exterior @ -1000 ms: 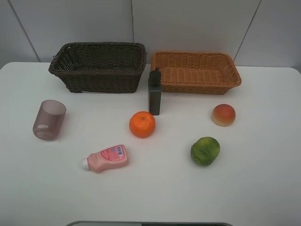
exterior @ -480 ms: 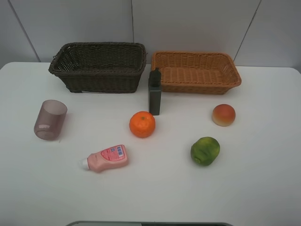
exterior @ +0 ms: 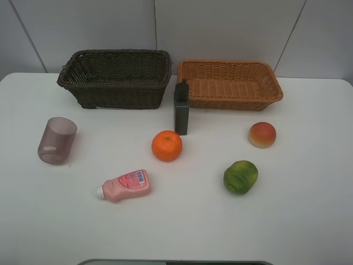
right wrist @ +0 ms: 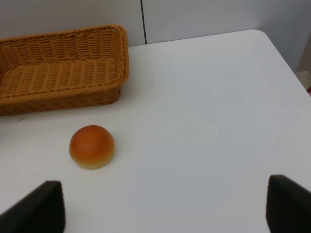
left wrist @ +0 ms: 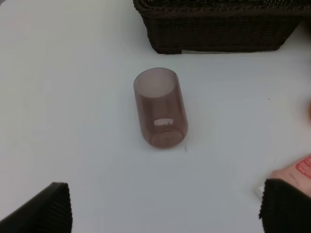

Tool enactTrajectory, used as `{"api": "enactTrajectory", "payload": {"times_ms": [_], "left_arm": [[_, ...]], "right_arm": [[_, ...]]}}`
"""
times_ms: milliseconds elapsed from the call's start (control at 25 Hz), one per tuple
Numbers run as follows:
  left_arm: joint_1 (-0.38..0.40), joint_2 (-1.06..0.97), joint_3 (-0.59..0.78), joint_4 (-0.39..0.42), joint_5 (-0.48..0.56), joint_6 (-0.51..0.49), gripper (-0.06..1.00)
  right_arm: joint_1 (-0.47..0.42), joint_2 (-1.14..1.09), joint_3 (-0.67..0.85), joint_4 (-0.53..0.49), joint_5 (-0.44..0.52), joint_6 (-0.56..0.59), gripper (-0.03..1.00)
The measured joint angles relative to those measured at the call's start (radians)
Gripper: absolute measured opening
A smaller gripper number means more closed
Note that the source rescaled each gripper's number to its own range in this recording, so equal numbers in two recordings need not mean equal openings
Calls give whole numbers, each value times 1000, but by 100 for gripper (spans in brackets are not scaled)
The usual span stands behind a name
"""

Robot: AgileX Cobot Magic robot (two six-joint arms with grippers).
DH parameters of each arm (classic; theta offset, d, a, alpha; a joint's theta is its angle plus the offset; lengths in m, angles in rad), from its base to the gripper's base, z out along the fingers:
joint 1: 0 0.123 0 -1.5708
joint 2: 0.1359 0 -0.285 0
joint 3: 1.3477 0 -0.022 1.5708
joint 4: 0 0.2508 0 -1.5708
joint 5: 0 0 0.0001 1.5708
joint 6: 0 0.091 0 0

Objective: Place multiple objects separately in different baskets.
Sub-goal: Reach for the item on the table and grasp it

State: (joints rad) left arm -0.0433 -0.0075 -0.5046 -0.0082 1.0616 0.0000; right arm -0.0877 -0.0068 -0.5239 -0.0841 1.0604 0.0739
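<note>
A translucent mauve cup (exterior: 57, 140) (left wrist: 160, 108) lies on its side at the table's left, mouth toward the dark brown basket (exterior: 116, 77) (left wrist: 218, 29). The orange-tan basket (exterior: 229, 84) (right wrist: 58, 68) stands to its right. Both baskets hold nothing. A dark grey bottle (exterior: 181, 109) stands upright between them. An orange (exterior: 166, 146), a pink squeeze bottle (exterior: 126, 186) (left wrist: 296, 170), a green fruit (exterior: 240, 176) and a red-yellow peach (exterior: 262, 134) (right wrist: 91, 146) rest on the table. My left gripper (left wrist: 165, 213) is open, short of the cup. My right gripper (right wrist: 163, 208) is open, short of the peach.
The white table (exterior: 182, 226) ends at a wall of grey panels (exterior: 220, 27) behind the baskets. Its right edge (right wrist: 286, 63) lies well to the right of the peach. Neither arm appears in the exterior high view.
The cup has rocked slightly sideways on the table. Nothing else has moved.
</note>
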Motion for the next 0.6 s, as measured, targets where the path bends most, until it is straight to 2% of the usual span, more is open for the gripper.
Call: {"api": "enactTrajectory", "payload": {"times_ms": [480,600], "left_arm": [[0,0,0,0,0,0,96],[0,21,-3,24,-1,0,96]], "right_arm": [[0,0,0,0,0,0,86],[0,0,0,0,0,0,86]]}}
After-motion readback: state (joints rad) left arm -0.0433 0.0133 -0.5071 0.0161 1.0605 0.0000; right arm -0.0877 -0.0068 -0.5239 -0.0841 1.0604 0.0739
